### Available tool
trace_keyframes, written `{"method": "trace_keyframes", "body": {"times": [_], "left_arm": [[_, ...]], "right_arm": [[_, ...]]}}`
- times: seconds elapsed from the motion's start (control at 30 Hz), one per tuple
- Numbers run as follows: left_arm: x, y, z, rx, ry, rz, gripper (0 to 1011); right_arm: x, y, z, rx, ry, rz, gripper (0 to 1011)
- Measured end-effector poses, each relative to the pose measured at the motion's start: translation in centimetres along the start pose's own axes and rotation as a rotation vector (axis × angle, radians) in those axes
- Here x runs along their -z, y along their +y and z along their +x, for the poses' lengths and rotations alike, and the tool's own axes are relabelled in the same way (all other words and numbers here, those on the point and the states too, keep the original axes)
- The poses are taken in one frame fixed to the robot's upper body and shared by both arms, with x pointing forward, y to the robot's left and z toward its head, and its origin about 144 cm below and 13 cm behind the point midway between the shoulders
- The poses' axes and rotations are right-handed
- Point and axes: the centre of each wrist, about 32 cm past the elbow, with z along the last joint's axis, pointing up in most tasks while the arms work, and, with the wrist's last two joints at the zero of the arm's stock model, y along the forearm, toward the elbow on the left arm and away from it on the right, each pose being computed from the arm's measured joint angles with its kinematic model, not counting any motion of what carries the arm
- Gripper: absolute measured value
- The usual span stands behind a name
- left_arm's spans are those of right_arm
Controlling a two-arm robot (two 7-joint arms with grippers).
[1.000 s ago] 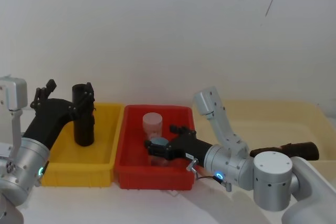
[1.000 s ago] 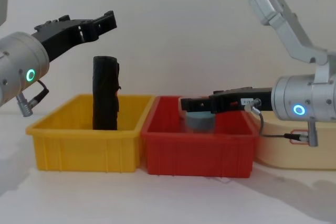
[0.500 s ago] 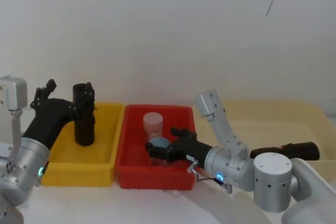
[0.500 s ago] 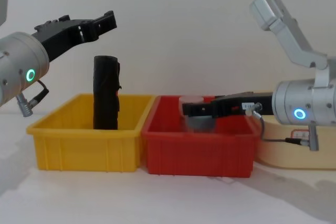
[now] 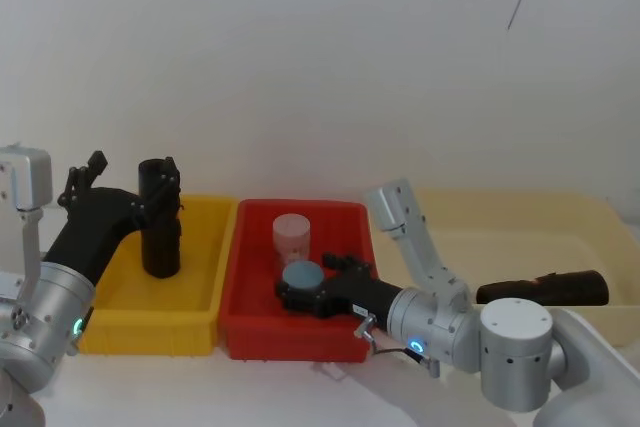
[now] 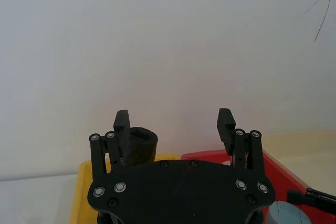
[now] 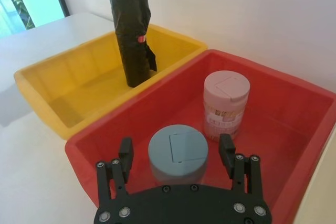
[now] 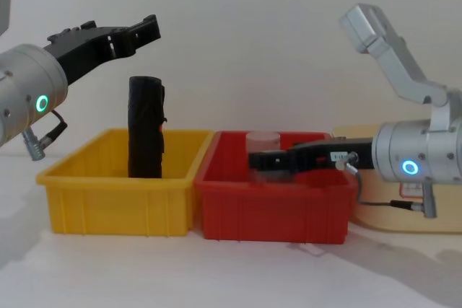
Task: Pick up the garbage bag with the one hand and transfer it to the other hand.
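Broadly, a white table (image 8: 216,272) is carrying three bins side by side: a cream tub (image 5: 520,237) on the right, a red bin (image 5: 250,327) in the middle and a yellow bin (image 5: 140,332) on the left, the red and yellow ones touching along their sides.

Over on the right, the right arm (image 5: 510,347), glowing with a blue ring light, is reaching across into the red bin. Its gripper (image 7: 176,153) is hanging with its fingers spread wide on either side of a grey-lidded jar (image 7: 177,153), not touching it. Just beyond that jar a pink jar (image 7: 226,103) is standing upright in the same bin.

On the other side, the left arm (image 8: 29,91), showing a green ring light, is holding its gripper (image 6: 174,121) up above the yellow bin. Its fingers are standing well apart and gripping nothing, with one finger just beside the top of the bag roll (image 5: 159,217).

That roll, black and taller than the bin walls, is standing upright in the yellow bin near its back wall, with a small red mark (image 7: 140,39) showing on its side.

Lastly, a second dark roll (image 5: 545,289) is lying on its side in the cream tub.
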Motion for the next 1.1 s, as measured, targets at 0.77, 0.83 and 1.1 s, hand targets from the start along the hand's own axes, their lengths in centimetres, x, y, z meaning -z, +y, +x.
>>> {"method": "trace_keyframes", "body": {"times": [0.77,0.83,1.1], "left_arm": [[0.00,0.00,0.00,0.000,0.000,0.000,1001],[0.00,0.00,0.00,0.000,0.000,0.000,1001],[0.00,0.00,0.00,0.000,0.000,0.000,1001]], "right_arm": [[0.36,0.44,-0.03,-0.007,0.019,-0.024,663],[0.31,0.44,0.00,-0.007,0.020,-0.024,663],[-0.23,0.22,0.21,0.004,0.019,-0.010,663]]}}
